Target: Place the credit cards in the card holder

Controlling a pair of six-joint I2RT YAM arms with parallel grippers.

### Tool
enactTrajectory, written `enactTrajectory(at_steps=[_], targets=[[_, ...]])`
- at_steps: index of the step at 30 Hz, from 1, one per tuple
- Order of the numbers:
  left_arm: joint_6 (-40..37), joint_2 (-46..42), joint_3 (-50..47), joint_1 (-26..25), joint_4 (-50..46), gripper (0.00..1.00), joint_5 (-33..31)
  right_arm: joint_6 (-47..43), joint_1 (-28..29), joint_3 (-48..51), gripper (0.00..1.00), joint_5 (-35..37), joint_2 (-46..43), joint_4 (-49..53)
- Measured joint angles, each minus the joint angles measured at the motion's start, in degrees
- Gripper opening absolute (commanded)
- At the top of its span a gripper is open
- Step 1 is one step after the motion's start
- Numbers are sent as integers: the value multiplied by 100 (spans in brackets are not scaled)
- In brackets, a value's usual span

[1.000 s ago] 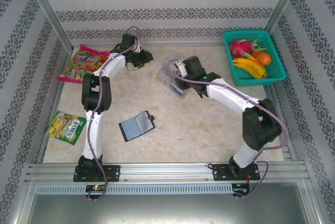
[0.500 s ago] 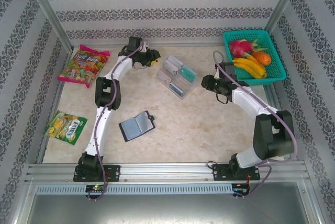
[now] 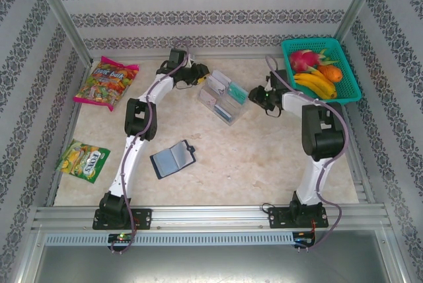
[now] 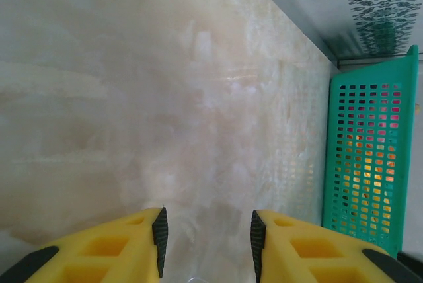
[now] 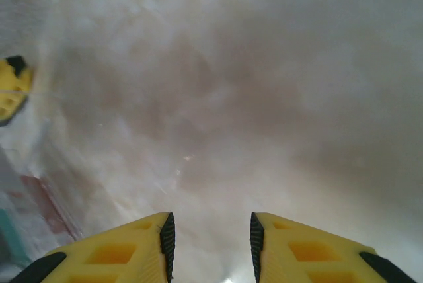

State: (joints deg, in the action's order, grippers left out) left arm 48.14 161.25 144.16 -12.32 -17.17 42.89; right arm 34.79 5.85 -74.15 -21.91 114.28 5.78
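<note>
Dark navy bi-fold card holder (image 3: 173,159) open, slots look empty; thin plastic credit cards (image 3: 235,91) in clear acrylic tray (image 3: 206,96). Left gripper (image 4: 206,220), right gripper (image 5: 211,222) parted, empty. Whole task left.

Right wrist view. Right gripper (image 5: 210,229) at the bottom edge: two yellow fingers (image 5: 115,250) with black pads on the inner faces, standing apart, nothing between them, bare surface showing through the gap.

Below and ahead is the beige marbled table (image 5: 258,84), out of focus, with a darker brownish mottle near centre.

Left edge, upper part: a small yellow piece (image 5: 8,94) with a black tip.

Lower left corner: a pale translucent tray (image 5: 30,177) – blurred; a reddish streak and a teal patch show through it, not identifiable.
</note>
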Motion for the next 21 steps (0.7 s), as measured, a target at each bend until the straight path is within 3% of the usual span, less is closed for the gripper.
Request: enactTrajectory(at_steps=[8,21], targets=[[-94,-835,-1508,0,341,40,42,-59,-9,-1937,37,-1661,1480,103],[-225,-2363,-4107,0,938,39,-7,-284,70,-3115,37,-3309,2597,645]])
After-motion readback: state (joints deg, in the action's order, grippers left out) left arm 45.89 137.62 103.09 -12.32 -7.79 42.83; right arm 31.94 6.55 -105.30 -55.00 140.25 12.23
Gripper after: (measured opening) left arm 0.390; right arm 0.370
